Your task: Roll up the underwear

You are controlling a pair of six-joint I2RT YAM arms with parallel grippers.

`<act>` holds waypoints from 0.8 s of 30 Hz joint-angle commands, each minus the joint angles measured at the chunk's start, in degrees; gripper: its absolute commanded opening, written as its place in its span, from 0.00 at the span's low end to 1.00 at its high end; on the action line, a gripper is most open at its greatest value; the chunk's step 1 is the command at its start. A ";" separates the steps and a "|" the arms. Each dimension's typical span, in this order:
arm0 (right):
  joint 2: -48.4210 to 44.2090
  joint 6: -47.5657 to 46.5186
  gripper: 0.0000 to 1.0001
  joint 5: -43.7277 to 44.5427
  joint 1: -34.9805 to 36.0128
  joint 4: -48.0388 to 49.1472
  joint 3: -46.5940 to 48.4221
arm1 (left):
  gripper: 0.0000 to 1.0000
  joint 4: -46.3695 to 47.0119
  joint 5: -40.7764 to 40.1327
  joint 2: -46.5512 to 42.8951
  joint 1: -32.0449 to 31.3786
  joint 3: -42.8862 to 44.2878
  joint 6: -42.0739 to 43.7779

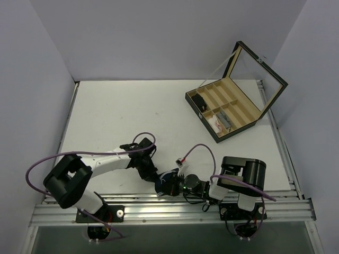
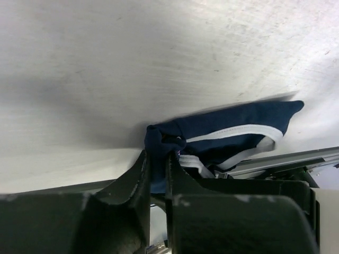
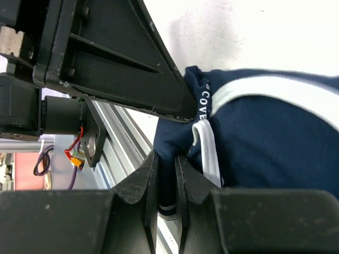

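Note:
The underwear [image 1: 169, 179] is a small navy garment with white trim, bunched near the table's front edge between both arms. In the left wrist view the underwear [image 2: 233, 132] stretches away to the right, and my left gripper [image 2: 157, 156] is shut on a fold of its navy fabric. In the right wrist view the underwear [image 3: 265, 143] fills the right side, and my right gripper [image 3: 167, 159] is shut on another navy fold beside a white trim strip. From above, the left gripper [image 1: 157, 182] and right gripper [image 1: 177, 185] meet at the garment, which they largely hide.
An open wooden divided box [image 1: 225, 108] with a raised glass lid stands at the back right, holding a small black item [image 1: 199, 100] and a white-and-pink bundle [image 1: 221, 123]. The aluminium rail [image 1: 159, 209] runs along the table's front edge just behind the grippers.

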 commanded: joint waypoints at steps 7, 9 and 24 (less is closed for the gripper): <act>-12.71 -14.27 0.28 4.78 -4.16 -53.90 11.06 | 0.02 -11.67 -5.66 10.23 -1.00 11.60 3.03; -17.11 -18.23 0.34 10.47 -4.34 -63.00 18.24 | 0.02 -18.10 -7.87 13.91 -0.73 15.22 3.82; -26.55 -24.40 0.43 25.35 2.15 -76.76 28.13 | 0.02 -32.20 -12.55 26.15 -1.26 31.59 1.72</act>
